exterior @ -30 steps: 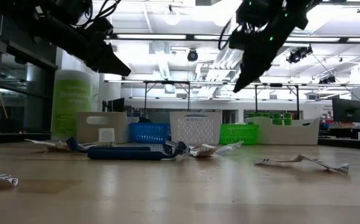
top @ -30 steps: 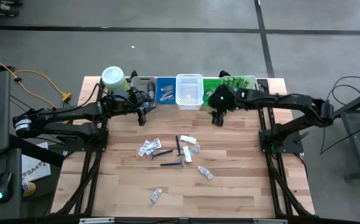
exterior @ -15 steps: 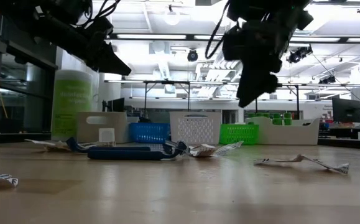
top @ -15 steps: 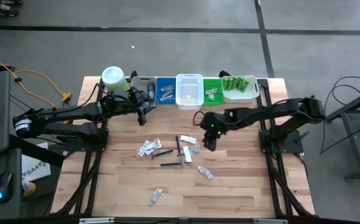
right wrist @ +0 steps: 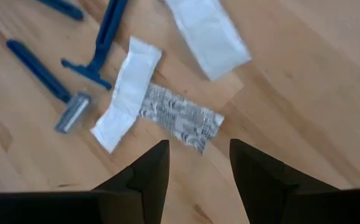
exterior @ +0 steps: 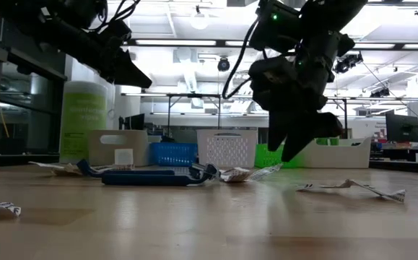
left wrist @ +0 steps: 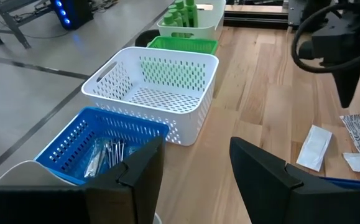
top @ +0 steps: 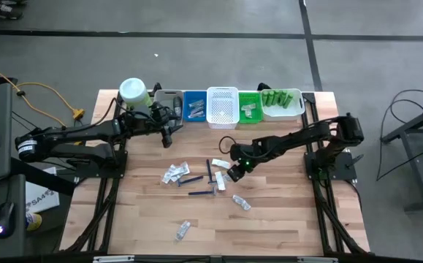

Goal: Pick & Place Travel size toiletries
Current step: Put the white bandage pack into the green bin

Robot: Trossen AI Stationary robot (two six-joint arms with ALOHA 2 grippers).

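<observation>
Travel size toiletries lie loose on the wooden table's middle: blue razors (top: 191, 178), white sachets (top: 220, 164) and a printed sachet (right wrist: 180, 118). My right gripper (top: 237, 166) hangs open, slanting down just above the printed sachet and a white sachet (right wrist: 127, 93), and touches nothing. In the low view its fingertips (exterior: 292, 148) stay clear of the tabletop. My left gripper (top: 169, 137) waits open and empty above the table, near the bins at the far left.
Along the far edge stands a row: a pale-green jar (top: 133, 91), a grey bin (top: 169, 101), a blue bin (top: 194, 106), a white basket (top: 223, 107), a green bin (top: 249, 106) and a white tray of green bottles (top: 282, 102). More sachets lie nearer (top: 183, 231).
My right gripper has swung from the green bin at the far edge toward the table's middle and left, sinking toward the sachets. It has also rolled about its own axis and tipped more steeply downward. The toiletries have not moved.
</observation>
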